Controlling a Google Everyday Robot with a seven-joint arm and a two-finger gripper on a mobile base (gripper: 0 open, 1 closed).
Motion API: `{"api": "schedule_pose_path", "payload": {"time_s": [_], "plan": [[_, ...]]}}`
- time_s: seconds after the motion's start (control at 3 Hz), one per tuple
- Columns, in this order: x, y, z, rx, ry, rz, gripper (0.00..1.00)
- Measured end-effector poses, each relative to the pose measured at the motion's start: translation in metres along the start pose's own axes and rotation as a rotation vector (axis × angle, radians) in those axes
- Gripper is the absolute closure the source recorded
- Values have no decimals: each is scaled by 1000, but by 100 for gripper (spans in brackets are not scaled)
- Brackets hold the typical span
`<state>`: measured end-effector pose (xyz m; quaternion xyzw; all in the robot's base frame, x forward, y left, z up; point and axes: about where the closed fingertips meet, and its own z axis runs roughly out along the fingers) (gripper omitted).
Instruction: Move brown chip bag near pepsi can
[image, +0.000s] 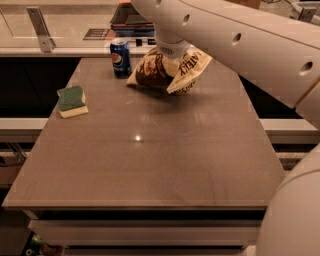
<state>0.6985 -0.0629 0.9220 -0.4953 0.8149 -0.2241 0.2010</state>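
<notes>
One table (150, 165) fills the view, and three loose things lie on it, one of each kind: one brown chip bag (149, 74), one pepsi can (120, 58) and one green-and-yellow sponge (71, 100). There is a single can, a single bag and a single sponge, with no duplicates among them. One white robot arm (240, 40) reaches in, and it carries one gripper (171, 58), which sits on top of the bag at the far end of the table. On the counter behind stand one slanted metal post (40, 27) and what may be one dark stack of trays (131, 21), though it is too dim to count its layers.
</notes>
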Motion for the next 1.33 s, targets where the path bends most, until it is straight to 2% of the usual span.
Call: {"api": "schedule_pose_path", "payload": {"time_s": [0.67, 1.0, 1.33], "plan": [[2, 0, 0, 2, 1, 1, 15], [3, -1, 0, 2, 2, 1, 0], [3, -1, 0, 2, 2, 1, 0]]}}
